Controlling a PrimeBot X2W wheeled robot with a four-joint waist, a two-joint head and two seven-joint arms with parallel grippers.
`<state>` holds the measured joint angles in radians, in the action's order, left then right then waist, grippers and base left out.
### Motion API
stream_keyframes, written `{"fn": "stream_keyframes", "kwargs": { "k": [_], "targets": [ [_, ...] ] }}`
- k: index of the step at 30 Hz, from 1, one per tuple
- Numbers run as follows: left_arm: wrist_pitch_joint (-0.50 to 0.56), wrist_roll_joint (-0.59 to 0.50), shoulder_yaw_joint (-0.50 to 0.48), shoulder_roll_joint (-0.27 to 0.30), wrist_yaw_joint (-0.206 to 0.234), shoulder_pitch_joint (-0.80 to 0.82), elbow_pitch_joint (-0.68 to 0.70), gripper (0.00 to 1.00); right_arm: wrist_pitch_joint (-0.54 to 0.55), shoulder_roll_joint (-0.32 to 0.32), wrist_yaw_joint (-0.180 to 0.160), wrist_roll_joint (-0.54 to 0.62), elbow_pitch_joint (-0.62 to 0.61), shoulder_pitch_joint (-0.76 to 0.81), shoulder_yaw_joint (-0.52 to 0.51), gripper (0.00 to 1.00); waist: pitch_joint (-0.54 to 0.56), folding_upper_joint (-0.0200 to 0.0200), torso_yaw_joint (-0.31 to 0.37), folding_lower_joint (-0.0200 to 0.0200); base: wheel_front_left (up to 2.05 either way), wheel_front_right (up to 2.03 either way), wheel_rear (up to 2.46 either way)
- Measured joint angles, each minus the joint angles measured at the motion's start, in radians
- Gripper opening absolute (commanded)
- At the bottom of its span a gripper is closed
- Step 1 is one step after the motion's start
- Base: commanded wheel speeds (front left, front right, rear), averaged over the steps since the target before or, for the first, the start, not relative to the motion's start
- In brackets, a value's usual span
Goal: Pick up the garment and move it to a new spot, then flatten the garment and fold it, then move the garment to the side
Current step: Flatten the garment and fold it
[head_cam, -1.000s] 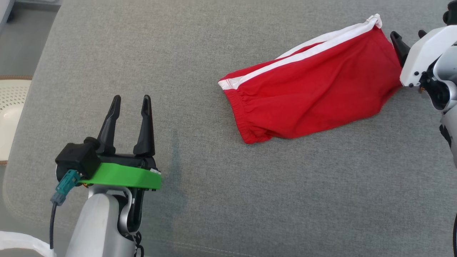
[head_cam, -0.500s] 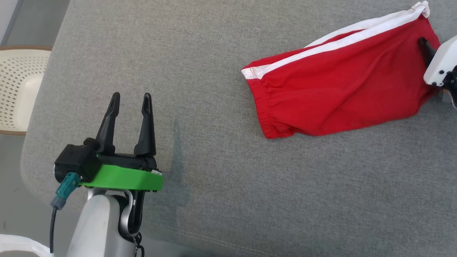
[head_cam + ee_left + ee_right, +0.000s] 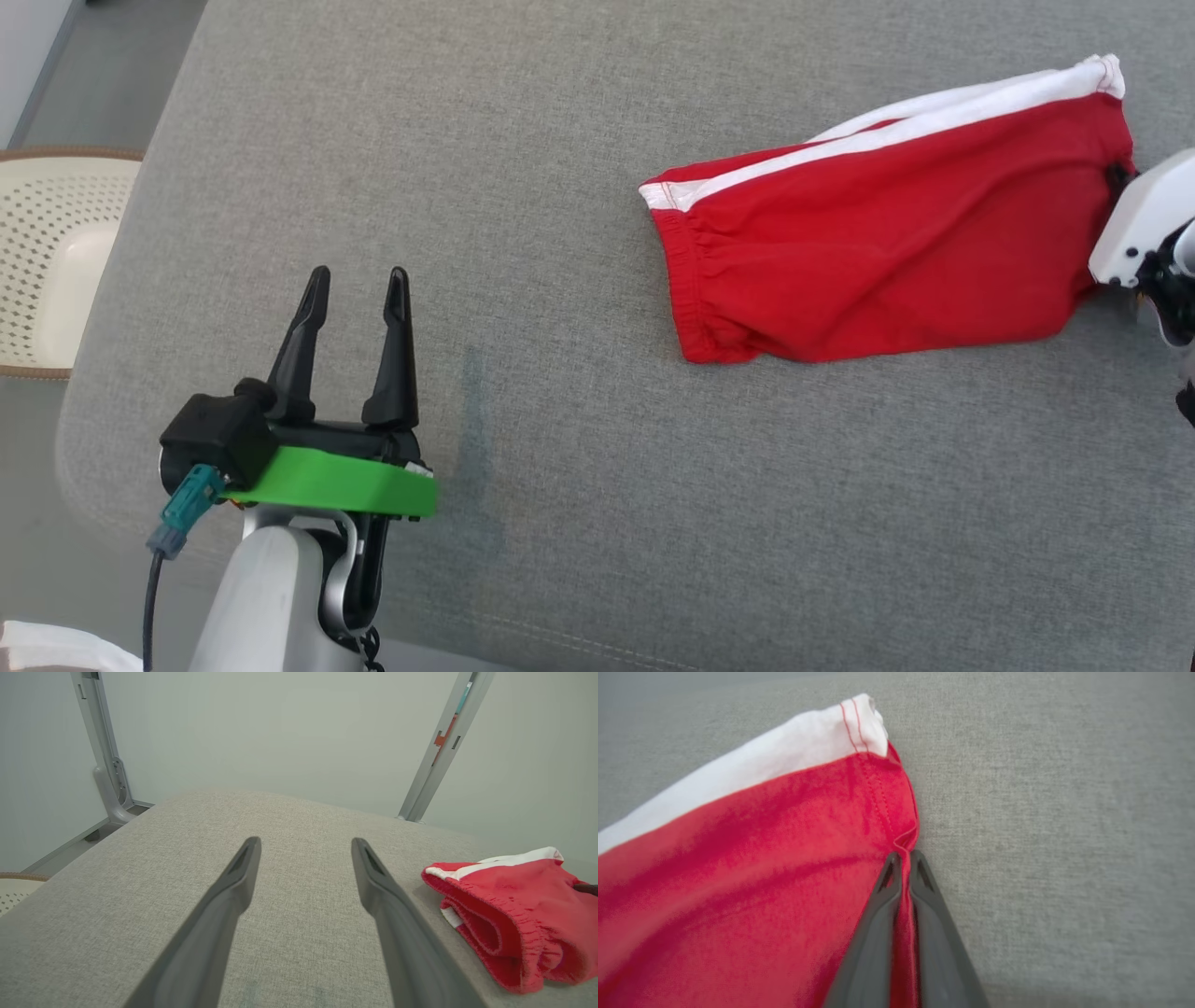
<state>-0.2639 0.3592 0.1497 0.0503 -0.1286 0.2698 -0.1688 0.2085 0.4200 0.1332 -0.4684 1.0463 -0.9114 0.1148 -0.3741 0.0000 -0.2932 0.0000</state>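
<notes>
The garment point(image 3: 878, 243) is a pair of red shorts with a white side stripe, lying on the grey cushion at the upper right of the head view. It also appears at the right of the left wrist view, where the garment point(image 3: 514, 914) shows its gathered waistband. My right gripper point(image 3: 903, 856) is shut on the red hem edge of the garment point(image 3: 738, 858), the cloth pinched between both fingers. In the head view the right gripper point(image 3: 1114, 175) sits at the garment's right end, mostly hidden by its white housing. My left gripper point(image 3: 358, 280) hovers open and empty at the lower left.
The grey fabric cushion point(image 3: 597, 467) spreads across the view, its rounded edge at the left and bottom. A cream perforated basket point(image 3: 47, 261) stands on the floor beyond the left edge. Metal frame posts point(image 3: 444, 742) rise against the wall behind the cushion.
The head camera has shifted, so the whole picture moved. My right gripper went from open beside the garment's right end to shut on its hem. The left gripper stayed open.
</notes>
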Motion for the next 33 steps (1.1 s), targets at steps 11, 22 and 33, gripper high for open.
{"fn": "stream_keyframes", "kwargs": {
  "k": [11,22,33],
  "targets": [
    [0.0,-0.009,0.02,0.0,0.0,-0.041,-0.04,1.0,-0.15,0.059,-0.001,0.013,-0.078,0.155,-0.081,0.0,0.094,0.0,0.074,0.0,0.0,0.0,0.0],
    [0.0,-0.007,0.036,0.003,0.0,-0.065,-0.072,1.0,-0.125,0.04,-0.002,0.181,-0.309,0.208,-0.076,0.0,0.185,0.0,0.125,0.0,0.0,0.0,0.0],
    [0.0,0.012,0.048,0.003,0.0,-0.065,-0.085,1.0,0.136,-0.133,-0.002,0.244,-0.597,0.265,0.104,0.0,0.222,0.0,0.128,0.0,0.0,0.0,0.0]
  ]
}}
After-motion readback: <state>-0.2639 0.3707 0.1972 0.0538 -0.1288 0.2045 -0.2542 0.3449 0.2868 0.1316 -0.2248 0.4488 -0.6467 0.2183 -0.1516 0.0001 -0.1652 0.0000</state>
